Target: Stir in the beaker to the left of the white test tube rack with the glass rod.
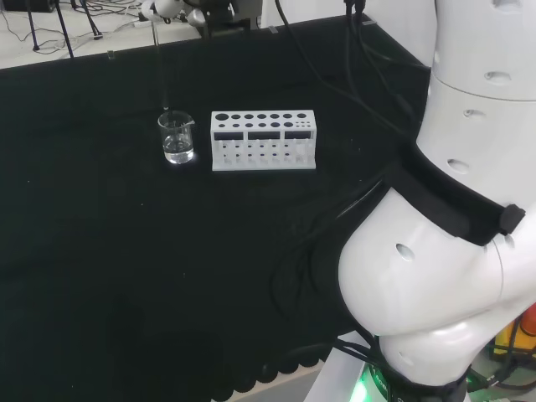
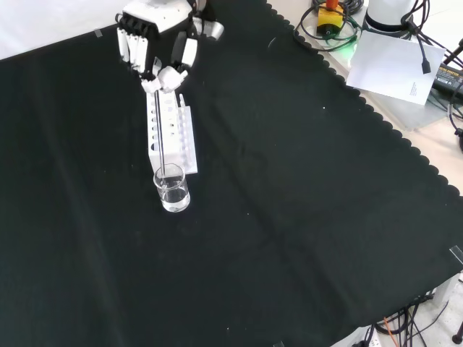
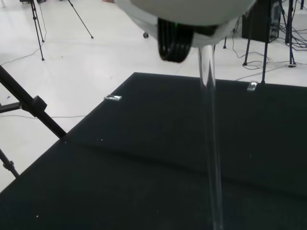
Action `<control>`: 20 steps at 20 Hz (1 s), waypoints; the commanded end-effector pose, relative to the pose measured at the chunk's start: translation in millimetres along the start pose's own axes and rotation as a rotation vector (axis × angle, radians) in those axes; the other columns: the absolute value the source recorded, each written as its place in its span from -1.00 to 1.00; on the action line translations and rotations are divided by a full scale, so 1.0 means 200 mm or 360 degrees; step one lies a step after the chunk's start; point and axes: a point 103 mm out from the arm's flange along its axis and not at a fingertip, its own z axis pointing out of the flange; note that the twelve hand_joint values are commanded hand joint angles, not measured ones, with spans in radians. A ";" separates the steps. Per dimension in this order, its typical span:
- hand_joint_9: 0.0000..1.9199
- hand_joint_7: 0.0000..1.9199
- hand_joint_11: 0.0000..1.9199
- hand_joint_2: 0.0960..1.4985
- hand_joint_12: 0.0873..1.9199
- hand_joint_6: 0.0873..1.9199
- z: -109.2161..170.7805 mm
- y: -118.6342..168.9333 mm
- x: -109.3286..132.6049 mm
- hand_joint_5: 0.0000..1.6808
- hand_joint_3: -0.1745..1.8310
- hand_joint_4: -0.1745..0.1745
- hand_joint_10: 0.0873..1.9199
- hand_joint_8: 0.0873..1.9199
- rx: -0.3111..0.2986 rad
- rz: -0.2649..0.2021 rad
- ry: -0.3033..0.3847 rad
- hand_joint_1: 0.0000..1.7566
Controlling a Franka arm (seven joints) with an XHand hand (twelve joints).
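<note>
From the front view I see the robot hand (image 2: pixel 163 43) at the top of the picture, above the far end of the white test tube rack (image 2: pixel 171 134), its fingers (image 2: pixel 134 49) and thumb curled in to pinch the top of the glass rod (image 2: pixel 160 130). The rod hangs nearly upright, and its lower end is inside the small clear beaker (image 2: pixel 172 189), which stands on the black-clothed desk (image 2: pixel 304 217) just beside the near end of the rack. In the head view the beaker (image 1: pixel 177 137) sits to the left of the rack (image 1: pixel 263 140), apart from it by a small gap, and holds some clear liquid (the level is hard to judge). The wrist view shows the rod (image 3: pixel 211 143) running down past the palm toward the cloth.
</note>
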 end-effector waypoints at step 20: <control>0.72 0.31 0.45 -0.12 0.05 -0.56 0.38 -0.05 -0.06 0.43 -0.22 -1.00 -0.23 -0.05 0.0161 -0.0039 0.0005 0.50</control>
